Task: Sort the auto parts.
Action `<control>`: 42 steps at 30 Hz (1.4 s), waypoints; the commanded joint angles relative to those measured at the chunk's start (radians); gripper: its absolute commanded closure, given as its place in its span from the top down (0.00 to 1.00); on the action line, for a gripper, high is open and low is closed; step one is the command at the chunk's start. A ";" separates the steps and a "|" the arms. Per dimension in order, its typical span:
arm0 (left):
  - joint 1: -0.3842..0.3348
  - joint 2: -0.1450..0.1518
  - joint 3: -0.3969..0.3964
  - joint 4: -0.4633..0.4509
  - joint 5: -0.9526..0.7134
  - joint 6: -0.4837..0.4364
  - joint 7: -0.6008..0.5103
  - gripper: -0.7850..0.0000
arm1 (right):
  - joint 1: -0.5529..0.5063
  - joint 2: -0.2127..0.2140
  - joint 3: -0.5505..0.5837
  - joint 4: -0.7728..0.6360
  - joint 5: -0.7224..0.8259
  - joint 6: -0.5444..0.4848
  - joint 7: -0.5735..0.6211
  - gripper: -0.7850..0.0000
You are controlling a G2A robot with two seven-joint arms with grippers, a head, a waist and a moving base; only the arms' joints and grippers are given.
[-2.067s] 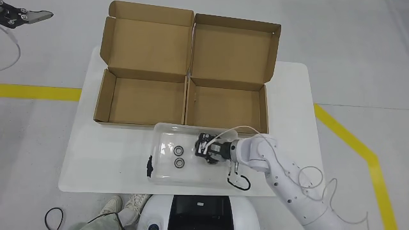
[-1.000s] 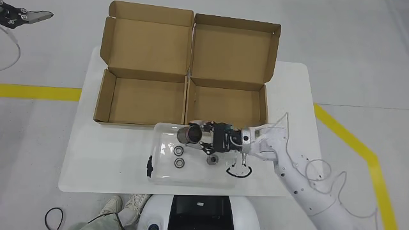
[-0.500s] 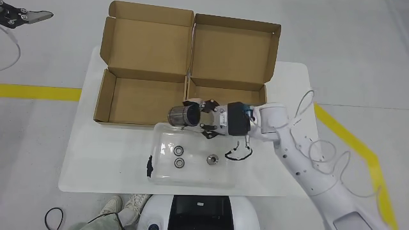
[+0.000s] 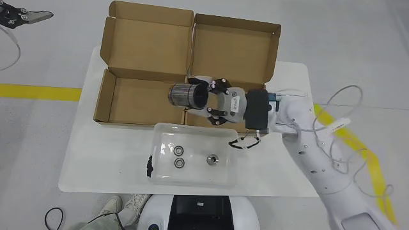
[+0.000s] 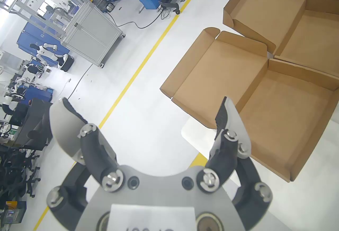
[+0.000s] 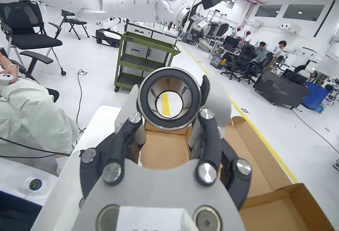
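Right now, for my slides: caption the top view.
Right gripper holds a ribbed metal cylinder above the open brown cardboard boxes.

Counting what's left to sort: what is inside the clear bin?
In the bin lie two rings and a small round part. The right gripper, holding a cylinder, is clear of the bin; its whole inside is seen.

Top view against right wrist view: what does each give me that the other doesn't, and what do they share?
Top view: the clear tray on the table, holding two small rings and a small round part.
Right wrist view: the cylinder seen end-on, its bore hollow right through, a finger on either side.
Both: the right claw shut on the cylinder, held above the open cardboard boxes.
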 commanded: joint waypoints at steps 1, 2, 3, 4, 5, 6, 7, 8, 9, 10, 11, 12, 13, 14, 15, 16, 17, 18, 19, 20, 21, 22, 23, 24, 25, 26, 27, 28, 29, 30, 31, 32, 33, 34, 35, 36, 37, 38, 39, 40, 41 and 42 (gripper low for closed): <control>0.000 0.000 0.000 0.000 0.000 0.000 0.000 1.00 | 0.003 0.002 0.015 -0.021 0.028 0.002 0.020 0.00; 0.000 0.000 0.000 0.000 0.000 0.000 0.000 1.00 | 0.004 0.002 0.023 -0.028 0.044 0.001 0.023 0.00; 0.000 0.000 0.000 0.000 0.000 0.000 0.000 1.00 | 0.005 0.003 0.030 -0.034 0.059 0.001 0.023 0.00; 0.000 0.000 0.000 0.000 0.000 0.000 0.000 1.00 | 0.007 0.003 0.036 -0.038 0.071 -0.002 0.022 0.00; 0.000 0.000 0.000 0.000 0.000 0.000 0.000 1.00 | 0.009 0.004 0.043 -0.041 0.086 -0.006 0.015 0.00; 0.000 0.000 0.000 0.000 0.000 0.000 0.000 1.00 | 0.011 0.004 0.049 -0.043 0.098 -0.010 0.006 0.00; 0.000 0.000 0.000 0.000 0.000 0.000 0.000 1.00 | 0.014 0.004 0.055 -0.044 0.107 -0.017 -0.003 0.00; 0.000 0.000 0.000 0.000 0.000 0.000 0.000 1.00 | 0.016 0.004 0.061 -0.044 0.115 -0.024 -0.013 0.00; 0.000 0.000 0.000 0.000 0.000 0.000 0.000 1.00 | 0.019 0.004 0.066 -0.044 0.121 -0.031 -0.024 0.00; 0.000 0.000 0.000 0.000 0.000 0.000 0.000 1.00 | 0.021 0.004 0.070 -0.043 0.125 -0.040 -0.034 0.00; 0.000 0.000 0.000 0.000 0.000 0.000 0.000 1.00 | 0.023 0.004 0.074 -0.041 0.131 -0.047 -0.048 0.00; 0.000 0.000 0.000 0.000 0.000 0.000 0.000 1.00 | 0.025 0.004 0.078 -0.041 0.134 -0.057 -0.065 0.00; 0.000 0.000 0.000 0.000 0.000 0.000 0.000 1.00 | 0.026 0.003 0.082 -0.038 0.135 -0.066 -0.084 0.00; 0.000 0.000 0.000 0.000 0.000 0.000 0.000 1.00 | 0.026 0.003 0.085 -0.035 0.129 -0.068 -0.098 0.00; 0.000 0.000 0.000 0.000 0.000 0.000 0.000 1.00 | 0.026 0.003 0.087 -0.035 0.120 -0.068 -0.108 0.00; 0.000 0.000 0.000 0.000 0.000 0.000 0.000 1.00 | 0.026 0.002 0.089 -0.038 0.111 -0.068 -0.118 0.00; 0.000 0.000 0.000 0.000 0.000 0.000 0.000 1.00 | 0.024 0.002 0.090 -0.039 0.103 -0.068 -0.127 0.00; 0.000 0.000 0.000 0.000 0.000 0.000 0.000 1.00 | 0.023 0.002 0.091 -0.041 0.095 -0.068 -0.133 0.00; 0.000 0.000 0.000 0.000 0.000 0.000 0.000 1.00 | 0.021 0.002 0.092 -0.043 0.086 -0.065 -0.138 0.00; 0.000 0.000 0.000 0.000 0.000 0.000 0.000 1.00 | 0.017 0.001 0.092 -0.045 0.077 -0.059 -0.140 0.00; 0.000 0.000 0.000 0.000 0.000 0.000 0.000 1.00 | 0.010 0.001 0.091 -0.047 0.064 -0.053 -0.142 0.00; 0.000 0.000 0.000 0.000 0.000 0.000 0.000 1.00 | 0.002 0.001 0.088 -0.048 0.052 -0.044 -0.145 0.00; 0.000 0.000 0.000 0.000 0.000 0.000 0.000 1.00 | -0.008 0.000 0.085 -0.047 0.041 -0.035 -0.148 0.00; 0.000 0.000 0.000 0.000 0.000 0.000 0.000 1.00 | -0.017 0.000 0.082 -0.049 0.027 -0.025 -0.149 0.00; 0.000 0.000 0.000 0.000 0.000 0.000 0.000 1.00 | -0.027 0.000 0.079 -0.048 0.013 -0.013 -0.147 0.00; 0.000 0.000 0.000 0.000 0.000 0.000 0.000 1.00 | -0.036 0.000 0.075 -0.048 0.000 0.000 -0.143 0.00; 0.000 0.000 0.000 0.000 0.000 0.000 0.000 1.00 | -0.045 0.000 0.071 -0.047 -0.012 0.012 -0.137 0.00; 0.000 0.000 0.000 0.000 0.000 0.000 0.000 1.00 | -0.053 0.000 0.068 -0.044 -0.024 0.025 -0.124 0.00; 0.000 0.000 0.000 0.000 0.000 0.000 0.000 1.00 | -0.058 0.000 0.065 -0.042 -0.032 0.035 -0.105 0.00; 0.000 0.000 0.000 0.000 0.000 0.000 0.000 1.00 | -0.063 0.001 0.062 -0.040 -0.033 0.041 -0.085 0.00; 0.000 0.000 0.000 0.000 0.000 0.000 0.000 1.00 | -0.065 0.001 0.060 -0.037 -0.030 0.046 -0.065 0.00; 0.000 0.000 0.000 0.000 0.000 0.000 0.000 1.00 | -0.065 0.001 0.060 -0.032 -0.020 0.051 -0.041 0.00; 0.000 0.000 0.000 0.000 0.000 0.000 0.000 1.00 | -0.063 0.001 0.059 -0.029 -0.004 0.051 -0.014 0.00; 0.000 0.000 0.000 0.000 0.000 0.000 0.000 1.00 | -0.059 0.002 0.062 -0.029 0.007 0.058 0.015 0.00; 0.000 0.000 0.000 0.000 0.000 0.000 0.000 1.00 | -0.059 0.002 0.065 -0.028 0.018 0.072 0.048 0.00; 0.000 0.000 0.000 0.000 0.000 0.000 0.000 1.00 | -0.059 0.003 0.067 -0.026 0.025 0.090 0.094 0.00; 0.000 0.000 0.000 0.000 0.000 0.000 0.000 1.00 | -0.058 0.003 0.066 -0.029 0.042 0.104 0.136 0.00; 0.000 0.000 0.000 0.000 0.000 0.000 0.000 1.00 | -0.056 0.003 0.064 -0.028 0.064 0.112 0.171 0.00; 0.000 0.000 0.000 0.000 0.000 0.000 0.000 1.00 | -0.052 0.003 0.063 -0.023 0.082 0.121 0.208 0.00; 0.000 0.000 0.000 0.000 0.000 0.000 0.000 1.00 | -0.046 0.003 0.060 -0.018 0.103 0.127 0.244 0.00; 0.000 0.000 0.000 0.000 0.000 0.000 0.000 1.00 | -0.040 0.002 0.057 -0.010 0.125 0.133 0.278 0.00; 0.000 0.000 0.000 0.000 0.000 0.000 0.000 1.00 | -0.033 0.002 0.054 0.000 0.141 0.145 0.318 0.00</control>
